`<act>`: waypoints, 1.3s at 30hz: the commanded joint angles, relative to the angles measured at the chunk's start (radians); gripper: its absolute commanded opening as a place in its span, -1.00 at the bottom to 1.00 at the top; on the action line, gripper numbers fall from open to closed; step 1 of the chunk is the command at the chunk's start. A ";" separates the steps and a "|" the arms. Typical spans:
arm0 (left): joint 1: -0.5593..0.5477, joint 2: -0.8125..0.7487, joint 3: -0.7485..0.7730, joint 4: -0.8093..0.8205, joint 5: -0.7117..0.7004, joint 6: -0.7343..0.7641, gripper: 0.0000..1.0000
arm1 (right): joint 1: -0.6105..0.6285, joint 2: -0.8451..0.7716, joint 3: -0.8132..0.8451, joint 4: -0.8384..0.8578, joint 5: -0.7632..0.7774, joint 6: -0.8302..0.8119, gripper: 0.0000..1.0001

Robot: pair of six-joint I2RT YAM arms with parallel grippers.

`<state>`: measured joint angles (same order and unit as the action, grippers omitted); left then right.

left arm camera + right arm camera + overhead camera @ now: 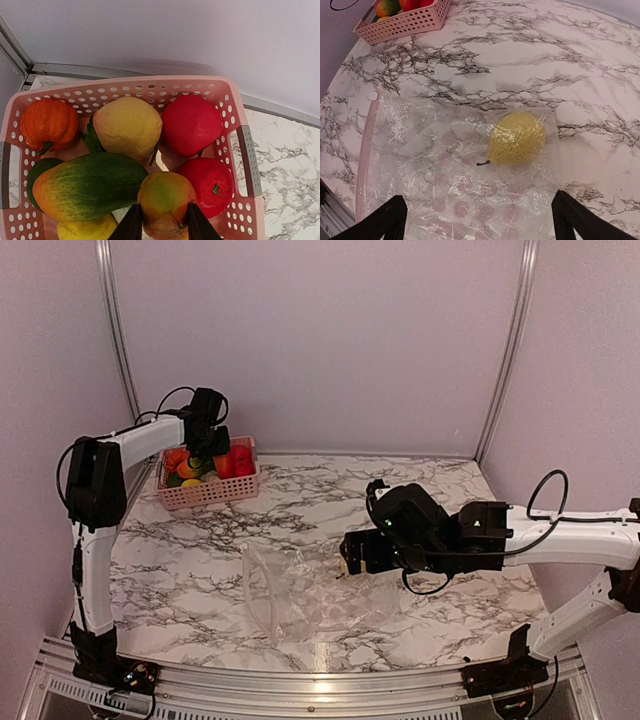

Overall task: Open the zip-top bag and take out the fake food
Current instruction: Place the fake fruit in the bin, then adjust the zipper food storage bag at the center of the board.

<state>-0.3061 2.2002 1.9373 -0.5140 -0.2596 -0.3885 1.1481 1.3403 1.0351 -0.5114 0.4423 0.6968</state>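
The clear zip-top bag (300, 595) lies flat on the marble table near the front; in the right wrist view (435, 165) its pink zip strip (364, 155) runs along the left edge. A yellow toy pear (516, 138) lies inside the bag. My right gripper (480, 225) is wide open well above the bag, the pear ahead of and below its jaws; it is at the bag's right end in the top view (352, 558). My left gripper (165, 227) is over the pink basket (150, 82), partly open at an orange-green toy fruit (165, 197).
The pink slatted basket (208, 490) stands at the back left and holds several toy fruits: an orange pumpkin (48, 124), a yellow fruit (127, 125), two red ones (192, 122), a green-orange mango (87, 185). Walls close the back and sides.
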 commanded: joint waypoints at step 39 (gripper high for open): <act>-0.114 -0.836 -1.105 0.463 0.454 -0.360 0.74 | -0.124 -0.033 -0.059 -0.003 -0.031 -0.063 0.97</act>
<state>-0.3901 1.4551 0.9314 -0.1650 0.1303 -0.6674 1.0386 1.3193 0.9829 -0.5282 0.4274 0.6556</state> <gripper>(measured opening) 0.872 0.987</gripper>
